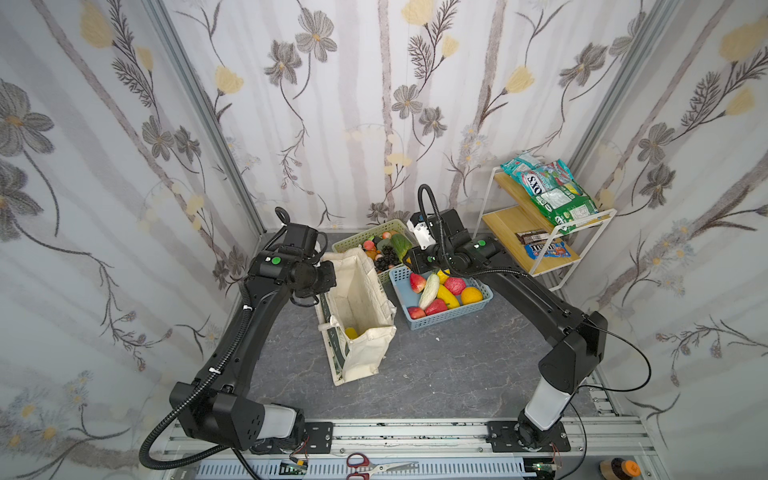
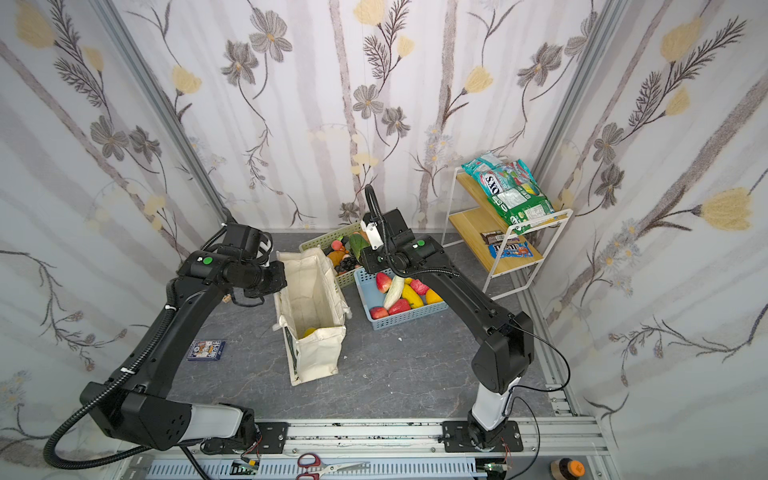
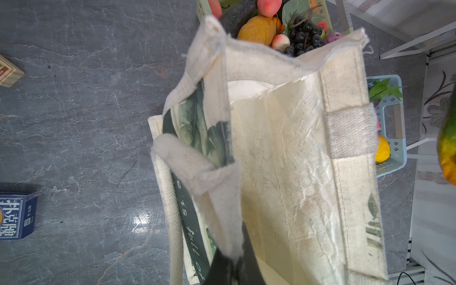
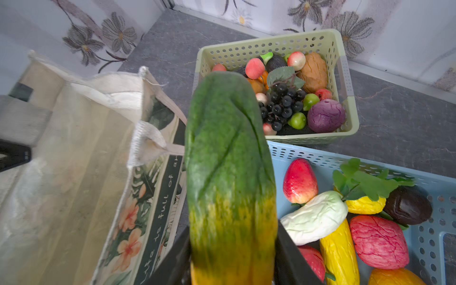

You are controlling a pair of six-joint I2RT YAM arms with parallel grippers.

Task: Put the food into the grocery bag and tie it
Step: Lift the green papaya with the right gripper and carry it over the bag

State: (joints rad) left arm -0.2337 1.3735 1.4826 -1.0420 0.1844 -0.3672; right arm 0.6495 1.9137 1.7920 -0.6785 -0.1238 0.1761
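The right claw (image 4: 232, 246) pinches a long green-and-yellow fruit (image 4: 227, 148) by its yellow end, lifted beside the grocery bag (image 4: 74, 148), near the pale green basket (image 4: 271, 42). The left claw (image 3: 234, 269) is pressed together on the bag's rim (its mouth gapes). The bag stands on the tabletop (image 1: 436, 374), 1 yellow fruit (image 1: 351, 332) inside; more food fills the blue basket (image 1: 449, 318).

- Both top views: high at front, facing down & back over whole bench (image 1: 436, 374); near-identical, small sideways shift betw. them.
- Left wrist cam: v. close, looks down into bag (image 3: 283, 160) mouth.
- Right wrist cam: close, angled down; green-yellow fruit (image 4: 229, 160) right at lens, green basket (image 4: 271, 42) & blue basket (image 4: 320, 158) beyond.
- Shared by all four: bag, both baskets.
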